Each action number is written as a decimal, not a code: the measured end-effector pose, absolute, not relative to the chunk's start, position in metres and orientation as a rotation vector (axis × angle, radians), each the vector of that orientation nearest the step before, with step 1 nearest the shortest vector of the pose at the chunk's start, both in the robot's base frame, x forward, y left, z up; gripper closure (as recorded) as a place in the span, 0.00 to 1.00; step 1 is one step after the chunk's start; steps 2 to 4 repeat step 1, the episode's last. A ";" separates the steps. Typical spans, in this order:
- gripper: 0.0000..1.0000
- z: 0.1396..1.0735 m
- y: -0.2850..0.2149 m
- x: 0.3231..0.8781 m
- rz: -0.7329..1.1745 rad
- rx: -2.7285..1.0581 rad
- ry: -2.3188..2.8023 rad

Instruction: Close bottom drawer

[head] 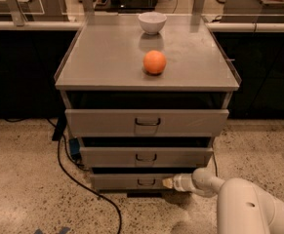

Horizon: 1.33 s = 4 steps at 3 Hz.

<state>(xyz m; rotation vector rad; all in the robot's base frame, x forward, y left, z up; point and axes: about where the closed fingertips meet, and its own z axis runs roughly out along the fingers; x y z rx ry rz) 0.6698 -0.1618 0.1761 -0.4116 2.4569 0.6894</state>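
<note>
The bottom drawer is the lowest, narrowest grey front of the cabinet, with a small dark handle at its centre. It stands out only slightly past the cabinet frame. My gripper reaches in from the lower right on a white arm and its tip touches the drawer front just right of the handle.
The grey cabinet top bears an orange ball and a white bowl. The mid drawer and top drawer stand out a little. A black cable runs over the speckled floor at the left. Dark counters stand behind.
</note>
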 end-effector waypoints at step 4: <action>1.00 0.176 -0.162 0.670 0.689 -0.412 2.457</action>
